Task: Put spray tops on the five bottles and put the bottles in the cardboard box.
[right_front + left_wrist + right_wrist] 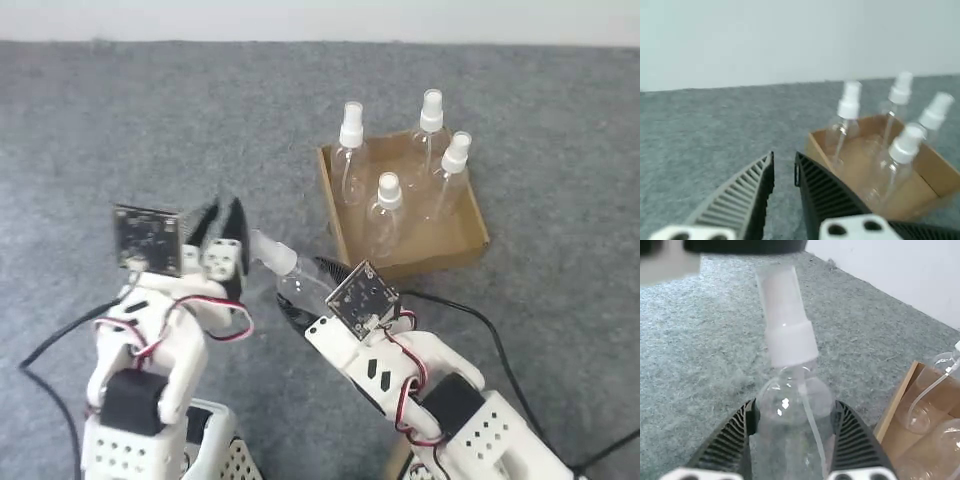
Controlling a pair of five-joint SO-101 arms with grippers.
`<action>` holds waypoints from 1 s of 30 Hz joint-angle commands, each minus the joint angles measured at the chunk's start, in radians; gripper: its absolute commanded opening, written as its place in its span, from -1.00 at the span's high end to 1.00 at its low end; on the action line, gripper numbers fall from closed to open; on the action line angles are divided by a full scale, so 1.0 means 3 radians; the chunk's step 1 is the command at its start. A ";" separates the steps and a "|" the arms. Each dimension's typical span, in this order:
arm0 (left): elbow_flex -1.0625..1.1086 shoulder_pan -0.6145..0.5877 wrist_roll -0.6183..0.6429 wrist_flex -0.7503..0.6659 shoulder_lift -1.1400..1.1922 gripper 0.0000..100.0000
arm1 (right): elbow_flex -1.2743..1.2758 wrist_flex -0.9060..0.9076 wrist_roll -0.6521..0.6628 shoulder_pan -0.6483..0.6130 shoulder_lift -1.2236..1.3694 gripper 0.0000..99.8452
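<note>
Bottle with spray top pinched in right hand; left hand narrowly parted, empty, near top.

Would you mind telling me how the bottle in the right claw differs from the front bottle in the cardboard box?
The held bottle sits gripped in the right claw, outside the cardboard box; the front bottle stands free inside it. The held bottle is tilted; the front bottle is upright. Both are clear with white spray tops on.
</note>
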 commanded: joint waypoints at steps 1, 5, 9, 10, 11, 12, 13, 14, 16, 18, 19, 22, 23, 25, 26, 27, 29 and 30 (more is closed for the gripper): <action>0.0054 0.0184 -0.0026 -0.0210 0.0000 0.90 | -0.0123 -0.0023 0.0031 0.0033 0.0023 0.99; 0.0120 0.0189 -0.0026 -0.0266 0.0000 0.90 | -0.0113 -0.0023 0.0031 0.0028 0.0023 0.99; 0.0100 0.0184 -0.0026 -0.0307 -0.0026 0.90 | -0.0107 -0.0018 0.0031 0.0033 0.0023 0.99; 0.0074 0.0179 -0.0026 -0.0322 -0.0031 0.90 | -0.0107 -0.0018 0.0031 0.0033 0.0023 0.99; 0.0028 0.0174 -0.0026 -0.0317 -0.0031 0.90 | -0.0113 -0.0018 0.0031 0.0033 0.0023 0.99; -0.0008 0.0148 -0.0010 -0.0302 -0.0031 0.89 | -0.0123 -0.0018 0.0031 0.0038 0.0023 0.99; -0.0059 0.0087 -0.0005 -0.0266 -0.0031 0.86 | -0.0128 -0.0018 0.0031 0.0054 0.0023 0.99; -0.0105 0.0020 0.0000 -0.0225 -0.0031 0.82 | -0.0148 -0.0013 0.0031 0.0110 0.0018 0.99; -0.0202 -0.0143 0.0005 -0.0138 -0.0036 0.72 | -0.0235 -0.0008 0.0026 0.0304 0.0018 0.99; -0.0279 -0.0332 0.0051 -0.0077 -0.0036 0.62 | -0.0373 -0.0008 0.0010 0.0570 0.0023 0.99; -0.0289 -0.0409 0.0123 -0.0072 -0.0036 0.59 | -0.0455 -0.0008 0.0005 0.0693 0.0054 0.99; -0.0207 -0.0414 0.0184 -0.0056 -0.0036 0.57 | -0.0726 -0.0008 0.0005 0.0954 0.0059 0.99; -0.0161 -0.0317 0.0148 -0.0061 -0.0036 0.58 | -0.0823 -0.0003 0.0005 0.1020 0.0064 0.99; -0.0069 -0.0072 0.0020 -0.0066 -0.0036 0.59 | -0.1064 0.0095 0.0005 0.1102 0.0141 0.99; -0.0033 0.0066 -0.0020 -0.0066 -0.0036 0.59 | -0.1212 0.0161 0.0005 0.1128 0.0217 0.99; -0.0018 0.0184 -0.0051 -0.0061 -0.0036 0.58 | -0.1360 0.0222 0.0005 0.1143 0.0325 0.99; 0.0008 0.0363 -0.0072 -0.0036 -0.0036 0.58 | -0.1672 0.0309 0.0005 0.1148 0.0570 0.99; 0.0008 0.0430 -0.0072 0.0005 -0.0036 0.58 | -0.1831 0.0345 0.0005 0.1148 0.0713 0.99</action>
